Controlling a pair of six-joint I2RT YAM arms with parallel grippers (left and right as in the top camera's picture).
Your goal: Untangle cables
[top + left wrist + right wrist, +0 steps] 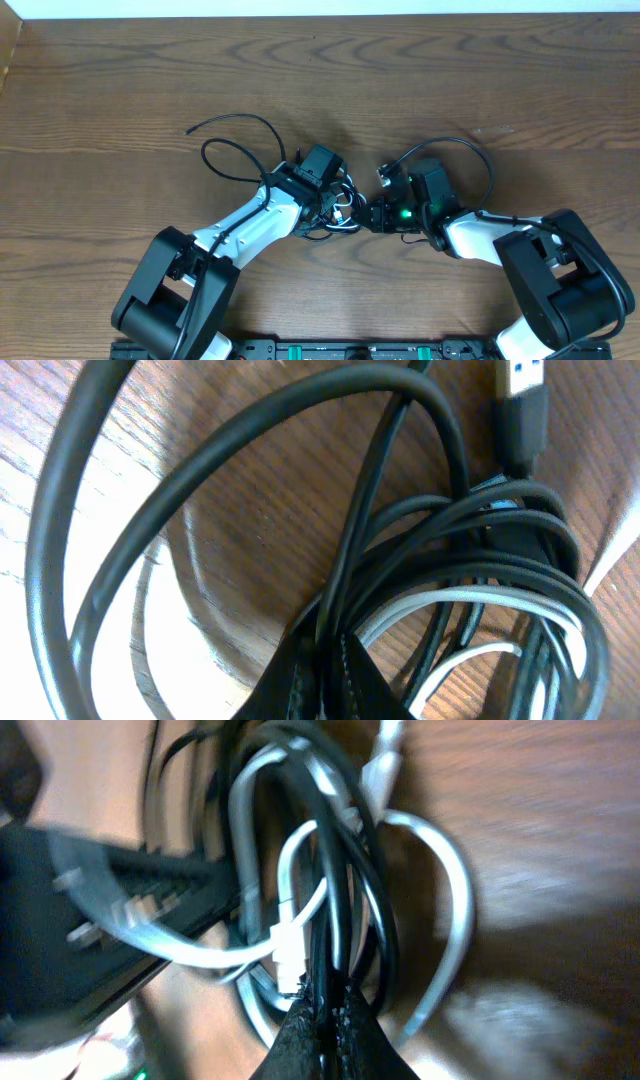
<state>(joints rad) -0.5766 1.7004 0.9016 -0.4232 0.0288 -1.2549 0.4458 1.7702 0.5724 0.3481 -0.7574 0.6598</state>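
Item 1, cables point(338, 212): a knotted bundle on the counter point(320, 80), lying between the two end effectors. From overhead we see little of it, because the wrists cover most of it. One black loop point(235, 150) runs out past the left end effector and its free tip rests on the wood.

Item 2, left end effector point(325, 682): the fingertips are pressed together at the bottom edge of its wrist view, pinching black strands of the cables point(440, 530). Just beyond the tips a whitish strand point(470, 598) threads through the coils. Farther out a metal-tipped plug point(522, 400) is cut off by the top edge. We cannot tell which strand it belongs to.

Item 3, right end effector point(330, 1042): the tips are pressed together on black strands of the cables point(335, 870). A whitish strand point(455, 890) arcs to one side of them. This view is blurred. The dark mass at its left cannot be identified, and we cannot trace where the strands cross.
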